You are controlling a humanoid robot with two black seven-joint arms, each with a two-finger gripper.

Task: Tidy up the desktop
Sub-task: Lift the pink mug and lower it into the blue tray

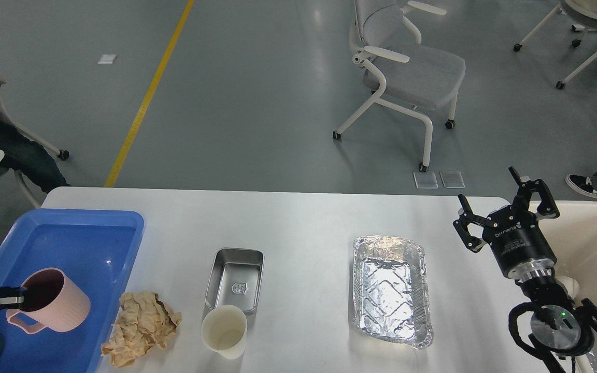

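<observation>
Your bench (303, 217), the white desktop with rounded corners, fills the near half of the view. At its left end sits a blue tray (78, 220), and your left gripper (16, 299) reaches in over it from the left edge, its jaws closed on the rim of a pink mug (62, 305) that is tilted over the tray's floor. Just right of the tray lies a crumpled brown paper (140, 327), and beside that a white paper cup (224, 331) stands upright, touching the near edge of a small steel tin (235, 278). Further right rests an empty foil tray (392, 290). Your right gripper (506, 204) hovers over the bench's far right corner, jaws spread wide and holding nothing, next to a cream bin (596, 243)
</observation>
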